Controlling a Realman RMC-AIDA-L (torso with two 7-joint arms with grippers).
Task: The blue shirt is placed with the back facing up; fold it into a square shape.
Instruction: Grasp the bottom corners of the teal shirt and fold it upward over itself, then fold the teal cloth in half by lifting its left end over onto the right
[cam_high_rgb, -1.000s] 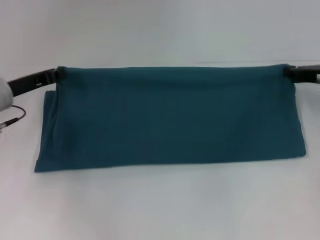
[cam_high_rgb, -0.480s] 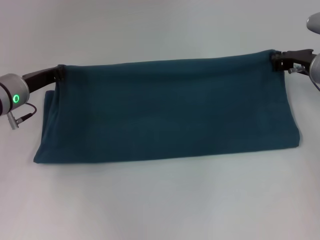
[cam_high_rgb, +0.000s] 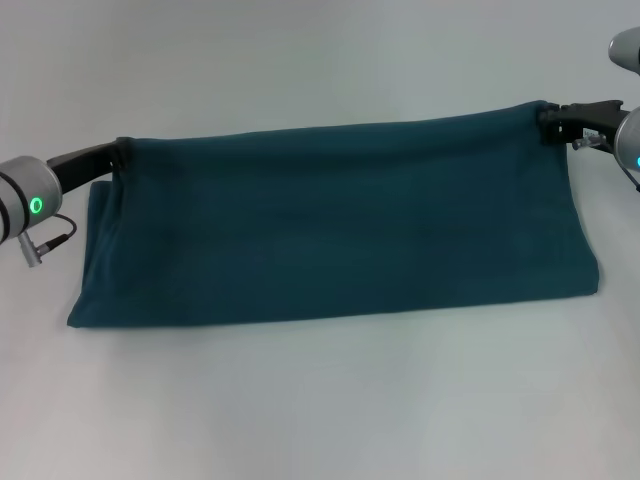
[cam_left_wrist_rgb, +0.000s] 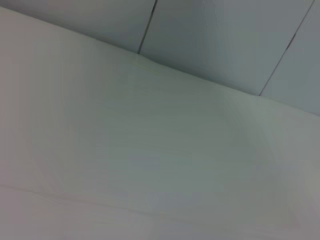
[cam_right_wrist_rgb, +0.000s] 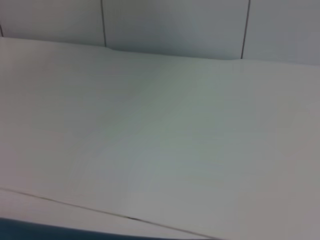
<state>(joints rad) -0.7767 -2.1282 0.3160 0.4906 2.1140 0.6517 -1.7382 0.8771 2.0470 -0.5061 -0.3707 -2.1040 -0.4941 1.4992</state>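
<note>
Change since earlier: right end of the raised edge is sitting farther back than a second ago, while the left end is sitting slightly lower, so the held edge is now slanting upward toward the right; over the last half second the shift is only slight.

Blue shirt (cam_high_rgb: 340, 230): is lying across the middle of the white table (cam_high_rgb: 320, 410) as a long, wide band, plain side showing, with its far long edge being held up at both ends and its near long edge resting on the surface. A second layer is showing at the left end, just under the lifted one (the fabric is doubled there).

Left gripper (cam_high_rgb: 118, 150): is pinching the far left corner of the shirt, jaws closed tight on the cloth, with its arm reaching in from the left edge and a green ring light glowing on it.

Right gripper (cam_high_rgb: 547, 120): is pinching the far right corner of the shirt, jaws likewise clamped onto the fabric, and is sitting higher in the head view than the left one.

Containers: none are showing in any view; the shirt is resting directly on the table.

Wrist views: both are showing bare table and a tiled wall (cam_right_wrist_rgb: 175, 25) behind it; a thin sliver of teal is peeking in at the right wrist view's edge.
</note>
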